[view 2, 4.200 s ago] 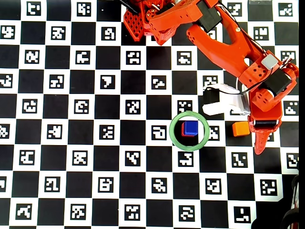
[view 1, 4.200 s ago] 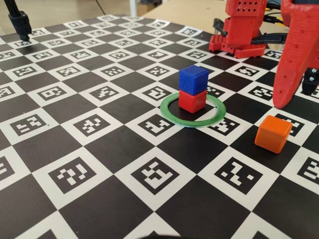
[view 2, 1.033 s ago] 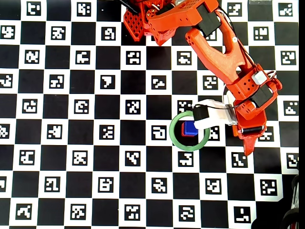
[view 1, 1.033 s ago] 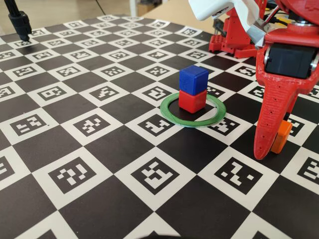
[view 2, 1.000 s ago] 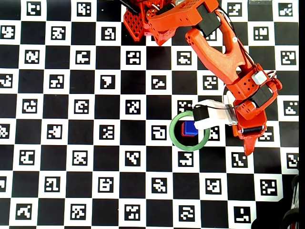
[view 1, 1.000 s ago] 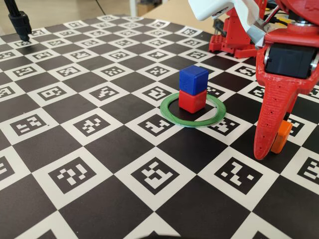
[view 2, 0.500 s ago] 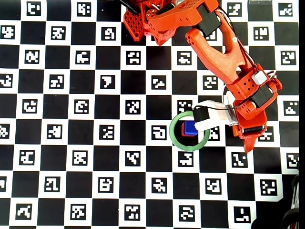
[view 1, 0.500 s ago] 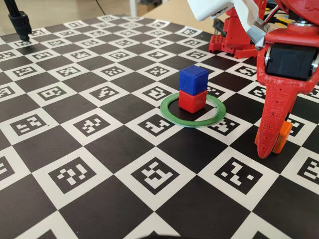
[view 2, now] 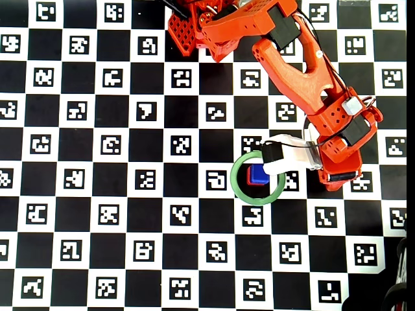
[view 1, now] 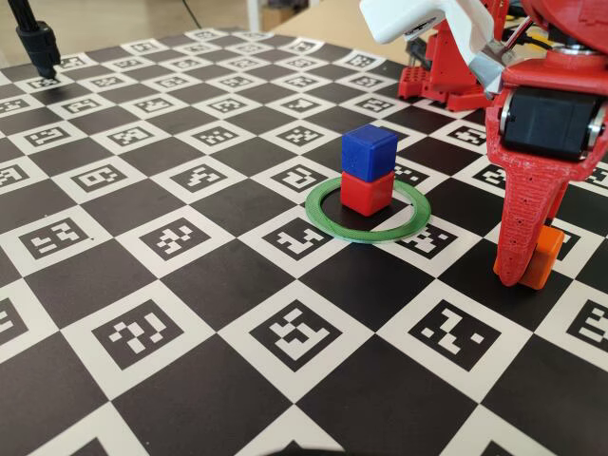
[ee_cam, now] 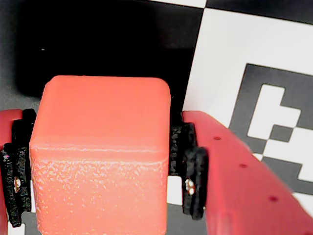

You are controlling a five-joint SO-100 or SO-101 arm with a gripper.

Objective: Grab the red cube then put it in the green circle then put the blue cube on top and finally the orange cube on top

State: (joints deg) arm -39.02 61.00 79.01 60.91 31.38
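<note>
In the fixed view, we are looking at the gripper point(view 1: 528, 269) standing upright near the right edge of the checkerboard mat point(view 1: 142, 285), its long red finger in front of the orange cube point(view 1: 541, 258), which sits low at the mat surface. The blue cube point(view 1: 370, 150) is resting squarely on the red cube point(view 1: 367, 193) inside the green circle point(view 1: 328, 221), a thin flat ring well apart from the orange one.

In the wrist view, we are seeing the orange cube point(ee_cam: 100, 156) filling the gap between the black ribbed pads point(ee_cam: 188, 166), both flat sides touched, so the fingers are clenched on it. It is a matte, finely grained plastic block with rounded edges; we judge it light, stiff and not slippery against those pads. Holding it across two opposite flat faces, near mid-height, should keep it from twisting.

In the overhead view, the gripper point(view 2: 337, 180) is covering the orange cube, so we cannot quite make it out there; the green circle point(view 2: 237, 188) lies just to its left, toward the mat's middle, with the blue cube point(view 2: 257, 175) inside it.
</note>
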